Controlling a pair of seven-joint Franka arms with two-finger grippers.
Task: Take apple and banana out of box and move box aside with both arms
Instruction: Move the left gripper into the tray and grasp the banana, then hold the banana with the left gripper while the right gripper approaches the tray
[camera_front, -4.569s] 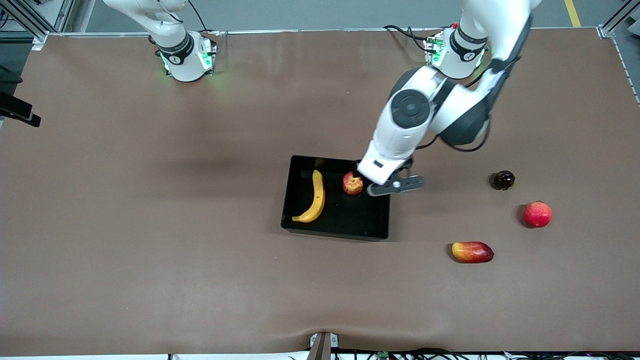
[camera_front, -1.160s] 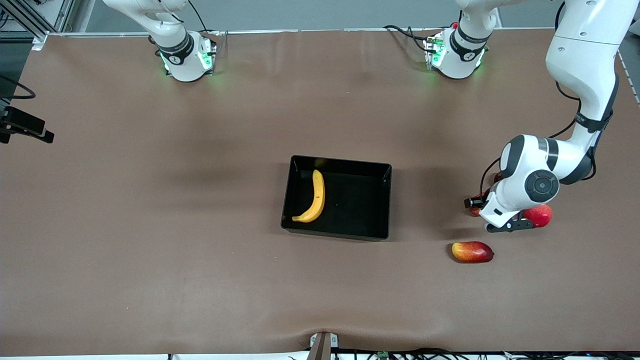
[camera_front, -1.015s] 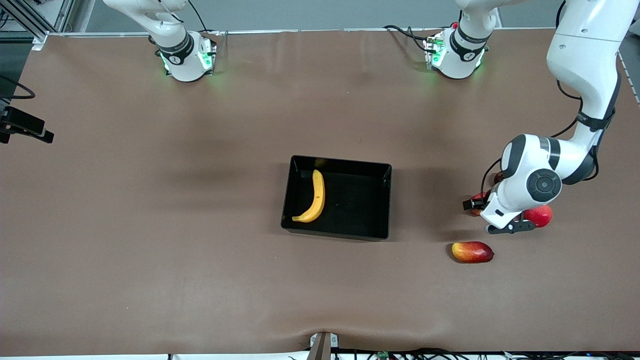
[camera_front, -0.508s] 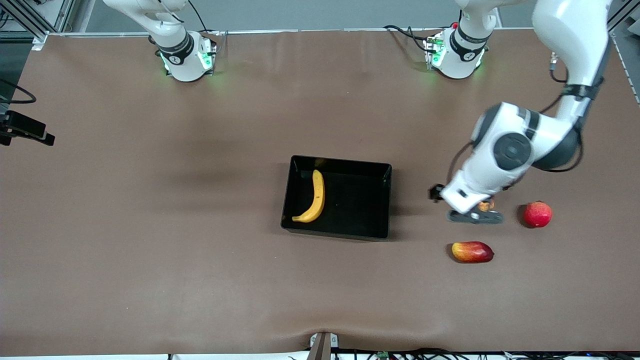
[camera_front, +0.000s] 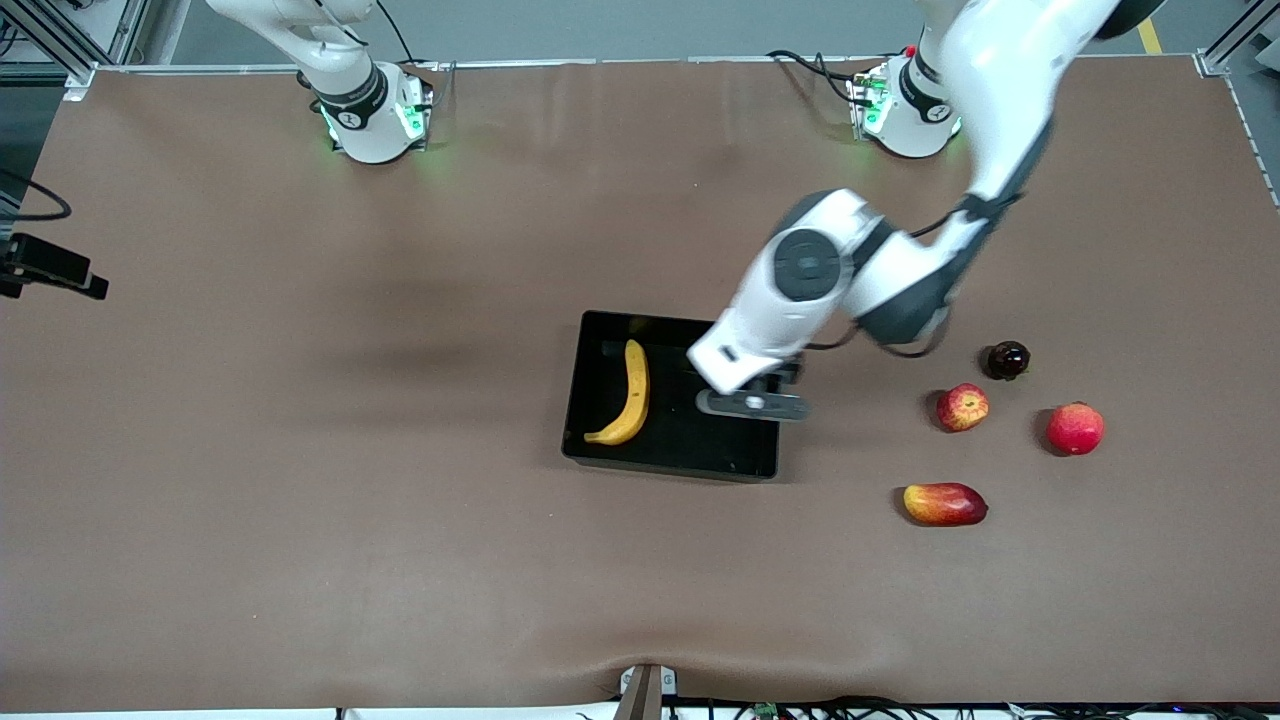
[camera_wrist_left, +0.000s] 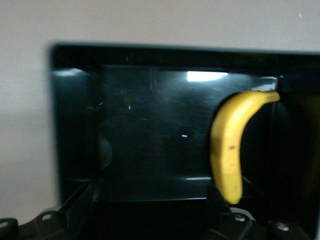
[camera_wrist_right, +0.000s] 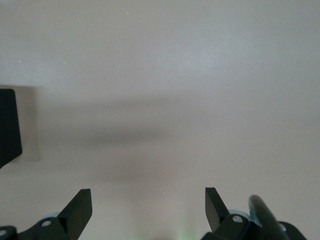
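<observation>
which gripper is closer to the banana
Left. The left gripper hangs open over the box, beside the banana. The right gripper, also open, waits over bare table away from it.

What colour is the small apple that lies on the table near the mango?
The apple is red with yellow streaks; the front view shows it best.

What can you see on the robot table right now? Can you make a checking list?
Surface: brown table, smooth at the front-camera edge.
Job's things: banana in the black box; streaked apple on the table toward the left arm's end.
Clutter: mango, red fruit, small dark round thing near the apple.
Grippers: left gripper open, empty, over the box; right gripper open, empty, over bare table, arm waiting.
Cables: black cables by both bases.
Surroundings: metal frame, grey floor.
</observation>
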